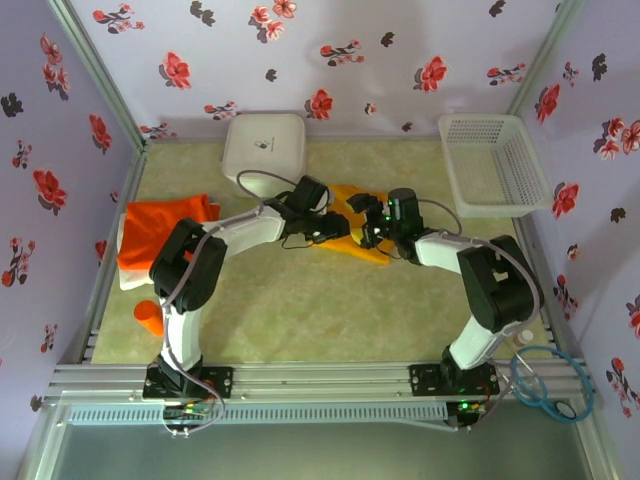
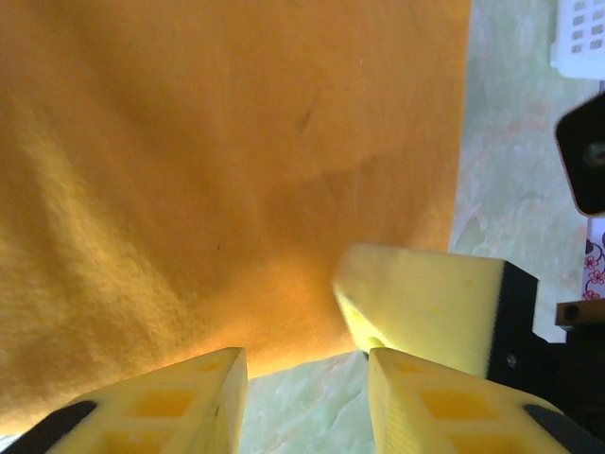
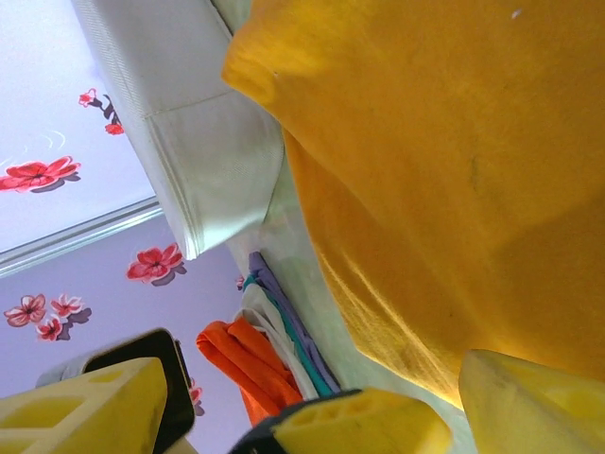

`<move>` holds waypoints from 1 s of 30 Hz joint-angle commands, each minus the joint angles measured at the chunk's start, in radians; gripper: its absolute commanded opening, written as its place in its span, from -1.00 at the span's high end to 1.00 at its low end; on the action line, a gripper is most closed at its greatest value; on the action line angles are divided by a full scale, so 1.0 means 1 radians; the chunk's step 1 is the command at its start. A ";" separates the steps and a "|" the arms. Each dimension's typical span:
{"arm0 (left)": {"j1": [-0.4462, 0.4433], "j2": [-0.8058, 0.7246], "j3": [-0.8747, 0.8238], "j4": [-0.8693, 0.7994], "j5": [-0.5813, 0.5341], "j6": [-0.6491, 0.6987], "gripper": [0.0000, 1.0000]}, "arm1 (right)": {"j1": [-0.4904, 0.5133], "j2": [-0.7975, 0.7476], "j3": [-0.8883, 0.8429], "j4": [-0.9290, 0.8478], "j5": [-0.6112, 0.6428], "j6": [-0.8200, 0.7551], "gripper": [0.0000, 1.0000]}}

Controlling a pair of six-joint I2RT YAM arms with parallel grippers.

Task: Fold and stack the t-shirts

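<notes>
The mustard t-shirt (image 1: 352, 240) lies folded in the middle of the table, and both grippers meet at it. My left gripper (image 1: 328, 230) (image 2: 304, 378) is open at the shirt's edge (image 2: 236, 170), with bare table between its fingers. My right gripper (image 1: 373, 232) (image 3: 312, 369) is open too, well above the mustard t-shirt (image 3: 454, 170), whose hem runs next to one finger. One right finger (image 2: 425, 307) shows just ahead of my left jaws. The red-orange t-shirt (image 1: 165, 225) (image 3: 241, 364) rests on a white t-shirt (image 1: 130, 278) at the left.
A white plastic box (image 1: 263, 147) (image 3: 208, 142) stands at the back, close behind the mustard shirt. The white lattice basket (image 1: 493, 163) is at the back right. A small orange object (image 1: 148, 317) lies near the left front. White, teal and purple cloth edges (image 3: 284, 331) lie under the red-orange shirt.
</notes>
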 commanded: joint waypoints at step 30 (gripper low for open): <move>0.143 0.085 -0.187 0.117 -0.044 -0.092 0.29 | -0.063 -0.032 -0.216 -0.054 0.094 -0.148 -0.62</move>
